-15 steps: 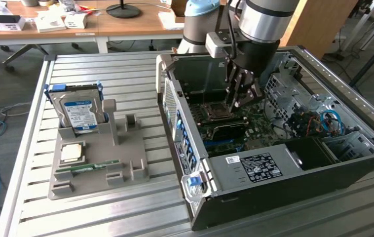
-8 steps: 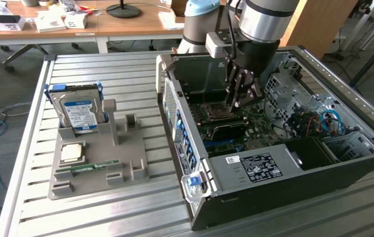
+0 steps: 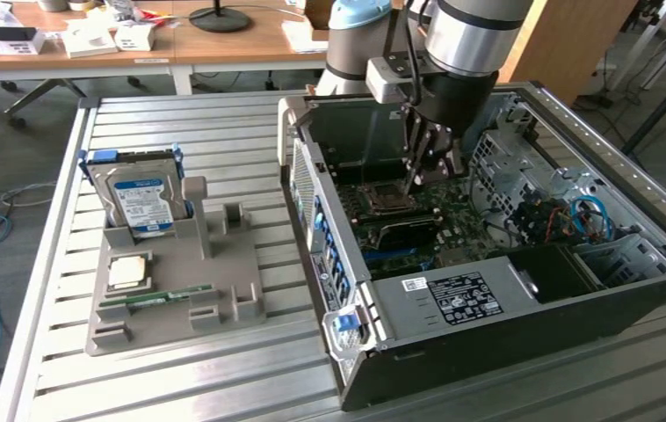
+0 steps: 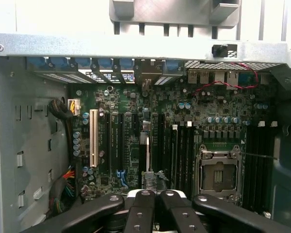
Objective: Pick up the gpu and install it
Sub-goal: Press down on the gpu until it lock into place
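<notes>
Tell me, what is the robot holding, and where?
Cannot tell. The tool is shut inside the computer case, above a thin card standing on edge, but any grip is hidden.

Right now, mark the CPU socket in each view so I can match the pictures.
Exterior view: the CPU socket lies inside the open case, directly below the fingers.
Wrist view: the CPU socket is the metal-framed square beside the long black memory slots.
Shared landmark: the row of blue tabs along the case's rear wall, also seen from the wrist.
</notes>
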### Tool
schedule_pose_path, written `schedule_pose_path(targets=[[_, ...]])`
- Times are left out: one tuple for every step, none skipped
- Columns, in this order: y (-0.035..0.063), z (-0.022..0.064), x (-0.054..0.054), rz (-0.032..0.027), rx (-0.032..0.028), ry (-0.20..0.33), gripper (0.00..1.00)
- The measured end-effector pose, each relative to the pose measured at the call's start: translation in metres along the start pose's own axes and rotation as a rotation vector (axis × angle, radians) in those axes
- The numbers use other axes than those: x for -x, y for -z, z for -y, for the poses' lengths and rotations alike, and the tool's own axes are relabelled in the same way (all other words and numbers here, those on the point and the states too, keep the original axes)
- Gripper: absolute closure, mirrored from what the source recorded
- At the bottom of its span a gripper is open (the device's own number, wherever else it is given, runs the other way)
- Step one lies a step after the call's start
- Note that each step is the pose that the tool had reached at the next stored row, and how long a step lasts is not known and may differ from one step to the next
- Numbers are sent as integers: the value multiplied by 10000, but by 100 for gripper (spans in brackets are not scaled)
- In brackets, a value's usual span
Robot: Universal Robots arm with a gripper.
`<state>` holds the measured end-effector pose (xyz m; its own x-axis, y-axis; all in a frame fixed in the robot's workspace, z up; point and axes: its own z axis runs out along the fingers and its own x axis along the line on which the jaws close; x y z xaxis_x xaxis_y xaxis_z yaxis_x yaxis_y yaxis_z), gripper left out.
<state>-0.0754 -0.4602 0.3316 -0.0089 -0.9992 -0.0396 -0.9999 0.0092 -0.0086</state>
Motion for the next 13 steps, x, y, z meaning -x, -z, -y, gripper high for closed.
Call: schedule_pose_path(targets=[[0, 0, 0, 0, 0, 0, 89], [0, 0, 0, 0, 0, 0, 89], [0, 0, 0, 0, 0, 0, 89], [0, 0, 0, 0, 0, 0, 89], [0, 0, 0, 0, 0, 0, 89], [0, 0, 0, 0, 0, 0, 89], [0, 0, 0, 0, 0, 0, 89], [0, 0, 0, 0, 0, 0, 89], [0, 0, 0, 0, 0, 0, 89], [-1, 0, 0, 0, 0, 0, 89], [-5, 0, 0, 2, -1, 0, 89], [-10, 0, 0, 2, -1, 0, 89], [-18, 0, -1, 2, -1, 0, 89]])
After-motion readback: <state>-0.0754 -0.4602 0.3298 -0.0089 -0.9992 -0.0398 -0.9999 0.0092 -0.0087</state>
